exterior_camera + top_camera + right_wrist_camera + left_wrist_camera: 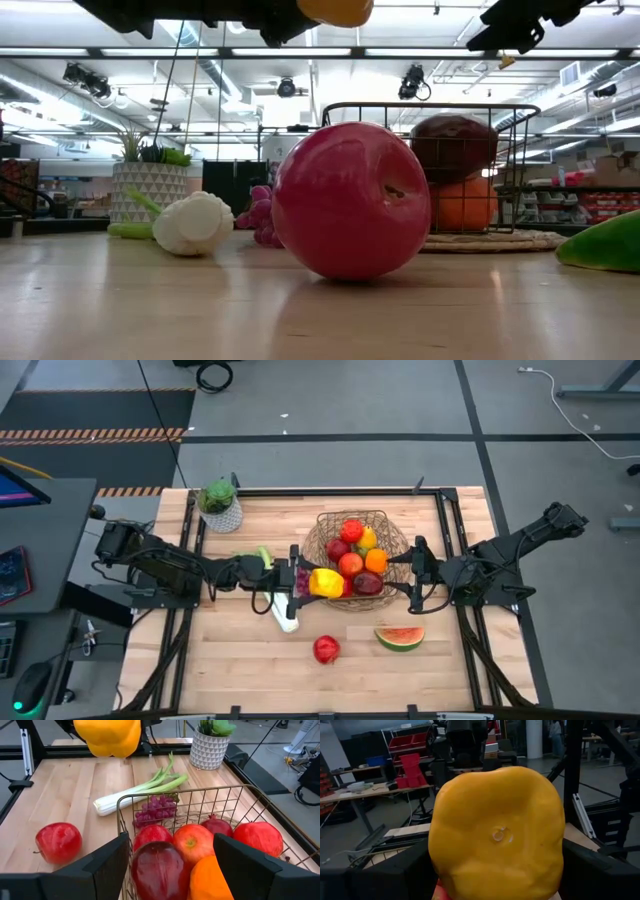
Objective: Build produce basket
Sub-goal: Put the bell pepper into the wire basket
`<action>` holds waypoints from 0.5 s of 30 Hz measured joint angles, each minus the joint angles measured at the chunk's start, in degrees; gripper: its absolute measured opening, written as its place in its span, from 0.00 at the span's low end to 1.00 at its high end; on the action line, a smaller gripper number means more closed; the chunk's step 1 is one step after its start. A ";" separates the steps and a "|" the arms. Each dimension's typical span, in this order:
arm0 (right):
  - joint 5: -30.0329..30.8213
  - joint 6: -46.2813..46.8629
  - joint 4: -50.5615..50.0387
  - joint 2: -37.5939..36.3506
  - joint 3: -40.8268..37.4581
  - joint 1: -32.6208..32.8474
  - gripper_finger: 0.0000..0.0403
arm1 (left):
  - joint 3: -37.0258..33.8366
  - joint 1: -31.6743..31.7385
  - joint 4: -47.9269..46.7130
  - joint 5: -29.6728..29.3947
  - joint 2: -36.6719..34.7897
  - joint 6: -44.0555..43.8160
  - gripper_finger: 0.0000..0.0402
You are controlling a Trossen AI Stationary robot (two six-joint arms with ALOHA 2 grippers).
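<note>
I've got the left gripper (312,582) clamped on the yellow pepper (326,582), fingers spread wide around it, one dark finger (395,872) on each flank in the left wrist view, the pepper's underside facing the camera. The pepper hangs above the table right at the near-left rim of the wire basket (392,525); in the low view it shows only as a yellow edge at the top, clear of the wood. My left arm reaches in level from the left side of the table toward the middle. The right gripper (418,568) sits at the basket's right rim with its fingers apart and nothing between them; through the right wrist view I look past them onto red apples (195,840), a dark red fruit (160,867) and an orange (210,880) piled inside. Still out on the table: the leek (145,790) and purple grapes (157,810) just left of the basket, a red apple (326,649) toward the front, and the watermelon slice (399,637) beside it. A potted plant (220,503) stands at the back left.
</note>
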 joint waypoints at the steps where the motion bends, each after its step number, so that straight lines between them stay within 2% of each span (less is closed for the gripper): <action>1: -0.01 -0.09 0.09 0.00 0.00 0.00 0.72 | 0.00 0.06 0.00 0.00 0.00 0.98 0.79; 4: -0.01 -0.13 0.53 0.02 0.00 0.00 0.72 | 0.00 0.36 0.00 -0.13 0.02 9.76 0.79; 12: -0.03 -0.85 1.37 0.02 0.00 0.00 0.72 | 0.02 2.18 0.24 -0.26 0.02 51.29 0.79; 15: -0.03 -0.95 1.37 0.02 0.00 0.00 0.72 | 0.02 2.85 0.22 -0.26 0.04 63.19 0.79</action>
